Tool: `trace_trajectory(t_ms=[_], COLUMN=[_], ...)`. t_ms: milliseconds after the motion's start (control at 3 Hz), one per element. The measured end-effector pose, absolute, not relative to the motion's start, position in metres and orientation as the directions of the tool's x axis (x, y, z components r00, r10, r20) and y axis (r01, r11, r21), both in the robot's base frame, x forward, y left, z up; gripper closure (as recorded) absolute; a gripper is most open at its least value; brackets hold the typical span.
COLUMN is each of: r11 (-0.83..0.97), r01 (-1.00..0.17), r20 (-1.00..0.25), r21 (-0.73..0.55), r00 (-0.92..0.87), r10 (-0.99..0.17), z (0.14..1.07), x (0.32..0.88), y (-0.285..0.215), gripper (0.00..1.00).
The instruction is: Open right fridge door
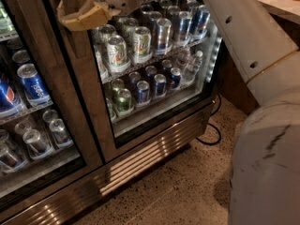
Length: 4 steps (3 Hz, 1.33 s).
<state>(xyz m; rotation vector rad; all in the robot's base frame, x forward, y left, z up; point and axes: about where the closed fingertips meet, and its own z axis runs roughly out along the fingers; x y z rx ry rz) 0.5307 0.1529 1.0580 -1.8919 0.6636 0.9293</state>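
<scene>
**Gripper up at left edge of right fridge door, door looks shut**

Gripper (83,14) sits top-left of view, tan-coloured, right against the steel upright btwn the two glass doors. Grip state: can't tell, and can't tell whether it has hold of anything on that upright. White robot arm (243,32) runs down from top centre to the right edge, joining the big white robot body (267,168) at lower right.

Right fridge door (157,74) fills the centre of view: glass pane w/ wide brushed-steel frame and dark inner rim. It lies flush w/ the cabinet front, no gap showing along the bottom or right edge. Lit strip runs down the inside right. Thru the glass: upper shelf w/ silver & green cans (124,48) to the left and blue/silver cans (187,25) to the right; lower shelf w/ dark green and blue cans (140,90), plus clear bottles (190,62) near the right side.

Left door (33,139) is beside it, also steel-framed glass, w/ blue Pepsi cans (30,81) on a shelf and silver cans (44,135) below.

Under both doors: slatted steel vent grille (140,163). Speckled floor (187,196) in front. Black cable (212,134) loops on the floor by the fridge's bottom right corner. Pale counter (281,1) at top-right corner.
</scene>
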Motion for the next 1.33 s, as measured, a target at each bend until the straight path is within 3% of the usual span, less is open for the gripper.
trace_trajectory(t_ms=[1333], r11=[-0.446], r01=[-0.757], r20=[-0.819], r21=[-0.478], r00=[0.568], r10=[-0.086], z=[1.0589], x=[0.5289], y=[0.1540], gripper=[1.00])
